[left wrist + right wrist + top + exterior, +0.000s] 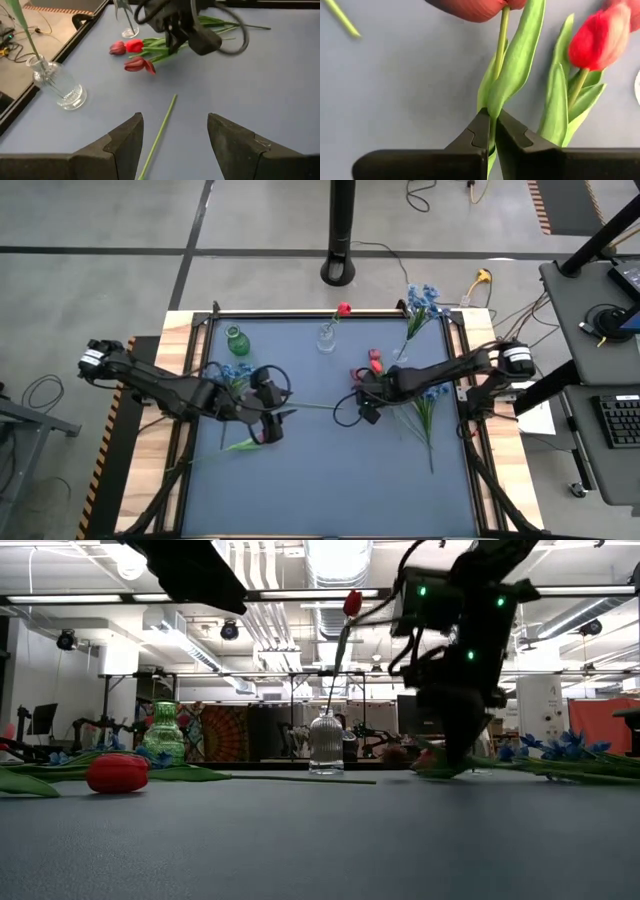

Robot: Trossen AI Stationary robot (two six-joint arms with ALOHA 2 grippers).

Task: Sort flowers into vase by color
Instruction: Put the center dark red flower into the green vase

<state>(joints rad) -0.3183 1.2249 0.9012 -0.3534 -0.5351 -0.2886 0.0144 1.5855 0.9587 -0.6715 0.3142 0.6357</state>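
Right gripper down on the table mat, right of centre, fingers pinched tight on the green stem and leaf of a dark maroon tulip lying flat. A bright red tulip lies just beside it, untouched; a third bloom lies close by in the same small heap.

Left gripper hovers left of centre, fingers spread apart, holding nothing; a loose green stem runs on the mat between them.

Far side: a clear glass vase stands upright with one red tulip in it. Left of it, a green vase. Blue blossoms stand in another clear glass vase at the far right corner, more lie near the left arm.
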